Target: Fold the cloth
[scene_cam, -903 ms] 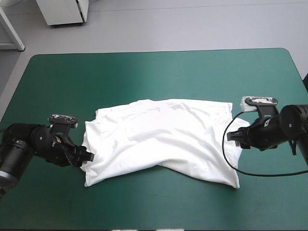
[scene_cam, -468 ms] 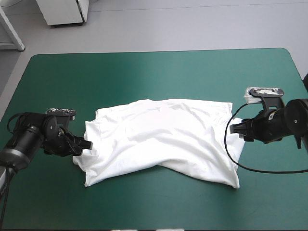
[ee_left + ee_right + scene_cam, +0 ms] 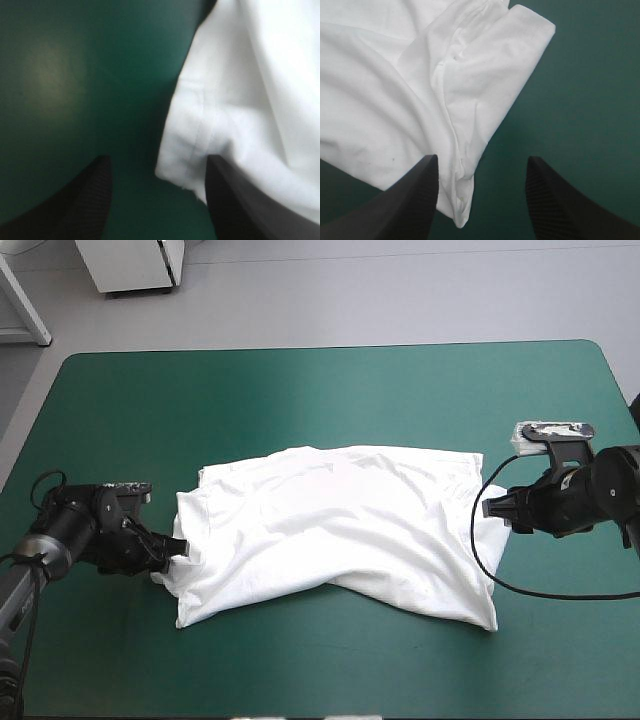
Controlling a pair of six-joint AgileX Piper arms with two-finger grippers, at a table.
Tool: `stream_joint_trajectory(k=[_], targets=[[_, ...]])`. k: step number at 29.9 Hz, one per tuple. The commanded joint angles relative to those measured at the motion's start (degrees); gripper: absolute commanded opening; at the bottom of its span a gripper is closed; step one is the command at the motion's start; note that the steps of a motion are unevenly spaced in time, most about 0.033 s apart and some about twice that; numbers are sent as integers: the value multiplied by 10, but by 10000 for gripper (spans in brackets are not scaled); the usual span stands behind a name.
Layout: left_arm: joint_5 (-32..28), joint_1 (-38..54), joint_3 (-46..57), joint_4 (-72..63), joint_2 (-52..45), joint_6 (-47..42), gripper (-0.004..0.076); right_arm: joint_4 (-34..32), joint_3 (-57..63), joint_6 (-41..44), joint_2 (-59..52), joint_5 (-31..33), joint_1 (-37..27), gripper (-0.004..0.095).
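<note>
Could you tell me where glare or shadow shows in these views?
Left wrist view: a pale glare patch on the cover beside the T-shirt. High view: a soft sheen on the cover beyond the T-shirt. Right wrist view: no glare, a faint shadow along the T-shirt's edge.

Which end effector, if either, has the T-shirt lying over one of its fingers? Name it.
Neither: the fingers of both end effectors are uncovered.

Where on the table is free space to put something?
Bare: the wide strip between the T-shirt and the far edge of the table, and the narrower near strip. Crowded: the T-shirt's ends, by the left gripper and right gripper.
</note>
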Motion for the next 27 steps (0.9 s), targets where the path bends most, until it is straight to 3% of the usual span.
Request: stream_joint_trajectory(k=[1,5,11,16,27], targets=[[-37,0,27,-19,-13,-3,365,-11,-18,5,-14,1,-1,510],[-65,0,49,-26,-10,-1,330,-11,-18,5,-14,1,-1,496],[-109,0,63,-21,0,0,252,-11,-18,6,-14,1,-1,399],[-108,0,63,-19,10,2,-18,-2,-19,6,-14,1,-1,370],[-69,-13,-25,-30,-45,27,-22,0,-19,6,-14,1,-1,370]])
